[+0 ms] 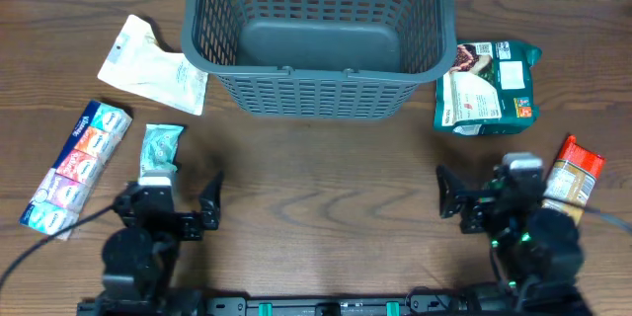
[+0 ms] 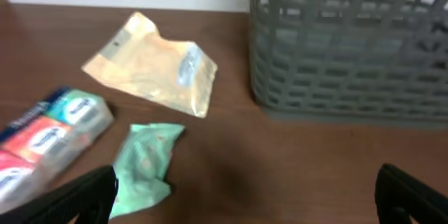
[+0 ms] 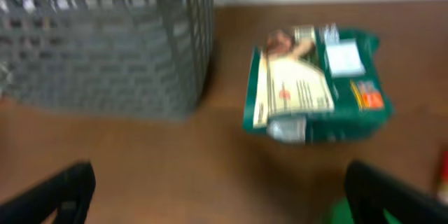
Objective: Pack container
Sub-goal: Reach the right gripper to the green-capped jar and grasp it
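Observation:
The container (image 1: 316, 97) is a dark grey lattice basket at the back centre, with nothing inside it. It also shows in the left wrist view (image 2: 350, 56) and the right wrist view (image 3: 105, 49). My left gripper (image 1: 170, 202) is open and empty at the front left, just in front of a mint green packet (image 1: 161, 150). In the left wrist view its jaws (image 2: 241, 203) are spread wide, with the mint packet (image 2: 145, 164) by the left finger. My right gripper (image 1: 484, 196) is open and empty at the front right. In the right wrist view its jaws (image 3: 224, 196) are spread over bare table.
A cream pouch (image 1: 153, 64) (image 2: 154, 66) lies left of the basket. A multicolour tissue pack (image 1: 79, 163) (image 2: 49, 133) lies at the far left. A green packet (image 1: 487, 87) (image 3: 315, 91) lies right of the basket. A red-orange packet (image 1: 573, 170) lies by the right arm.

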`<state>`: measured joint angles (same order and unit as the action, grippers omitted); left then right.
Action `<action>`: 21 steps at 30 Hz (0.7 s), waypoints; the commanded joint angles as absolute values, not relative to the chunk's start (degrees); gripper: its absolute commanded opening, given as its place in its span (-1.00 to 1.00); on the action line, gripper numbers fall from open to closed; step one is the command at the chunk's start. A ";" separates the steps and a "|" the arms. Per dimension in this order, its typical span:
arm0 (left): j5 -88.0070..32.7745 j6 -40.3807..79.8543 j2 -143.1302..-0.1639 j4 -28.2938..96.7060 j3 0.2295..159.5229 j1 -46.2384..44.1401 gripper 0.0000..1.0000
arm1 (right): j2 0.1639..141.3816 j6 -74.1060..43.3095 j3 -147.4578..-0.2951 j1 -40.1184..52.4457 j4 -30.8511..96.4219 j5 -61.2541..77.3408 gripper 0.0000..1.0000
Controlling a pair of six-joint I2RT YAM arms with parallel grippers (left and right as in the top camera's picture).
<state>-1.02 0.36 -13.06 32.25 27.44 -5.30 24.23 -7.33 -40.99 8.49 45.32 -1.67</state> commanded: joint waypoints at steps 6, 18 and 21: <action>0.64 3.75 -32.51 39.29 44.77 -4.99 0.97 | 44.77 -12.23 -73.49 8.64 77.91 -1.06 0.99; 0.69 3.79 -39.59 43.00 50.13 -4.99 0.97 | 56.84 -23.70 -93.47 5.37 97.27 -6.68 0.98; 0.69 5.10 -39.59 43.40 50.13 -4.99 0.97 | 59.48 -25.45 -93.49 0.19 97.27 -9.32 0.99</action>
